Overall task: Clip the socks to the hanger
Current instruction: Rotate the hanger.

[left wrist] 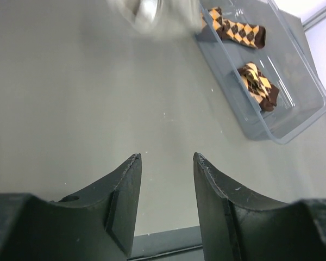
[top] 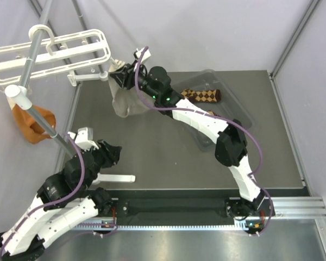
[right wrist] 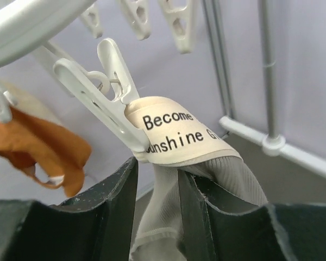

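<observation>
Two argyle socks lie in a clear bin. The top view shows only one of them clearly, beside the right arm. The white hanger hangs at the back left. One of its clips pinches the labelled cuff of a plain grey-beige sock. My right gripper sits just under that clip. Its jaws stand narrow around the grey fabric, with a gap on the left finger's side. My left gripper is open over bare table and holds nothing.
An orange sock hangs from the hanger's left side, by the grey metal pole. A white bar lies on the table near the left arm. Frame posts stand behind the hanger.
</observation>
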